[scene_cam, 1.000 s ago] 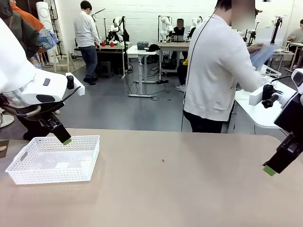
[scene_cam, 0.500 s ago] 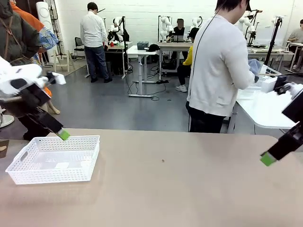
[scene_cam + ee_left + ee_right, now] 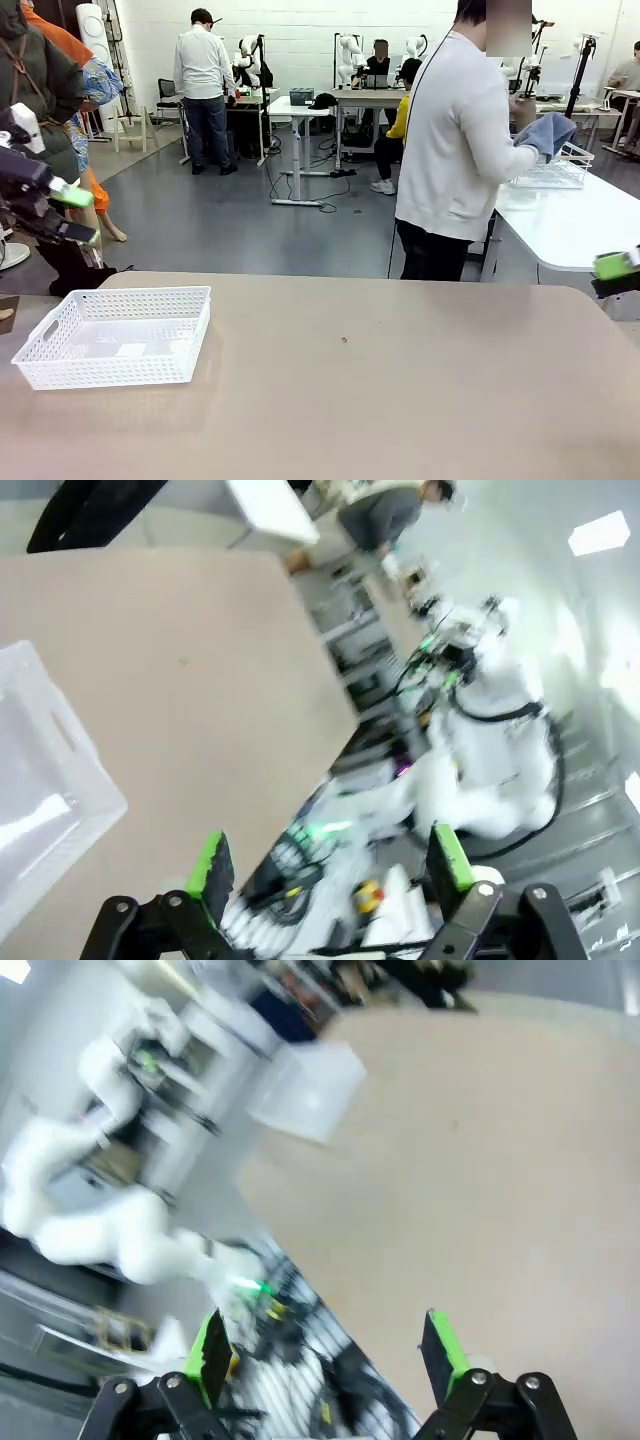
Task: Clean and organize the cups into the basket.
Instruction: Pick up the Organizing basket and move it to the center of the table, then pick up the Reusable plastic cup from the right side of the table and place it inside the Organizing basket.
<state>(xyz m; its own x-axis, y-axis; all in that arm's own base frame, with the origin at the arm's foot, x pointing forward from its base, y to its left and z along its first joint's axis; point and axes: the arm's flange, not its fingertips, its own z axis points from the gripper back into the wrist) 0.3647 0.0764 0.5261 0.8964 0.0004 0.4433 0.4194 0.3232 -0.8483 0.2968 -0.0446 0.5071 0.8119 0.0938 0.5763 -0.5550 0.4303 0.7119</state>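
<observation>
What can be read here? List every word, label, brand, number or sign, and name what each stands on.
No text is legible.
Pale patch on the floor of the basket: perhaps a label, too small to read.
Basket walls and table: no print to be made out.
Background desks and gear in the front view: too small to read.
Both wrist views: too blurred to read.

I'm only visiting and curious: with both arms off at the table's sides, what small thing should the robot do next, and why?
Probably just wait, jaws open. The basket holds nothing, and the person is turned away holding a blue cloth, so there seems nothing to pick up yet.
</observation>
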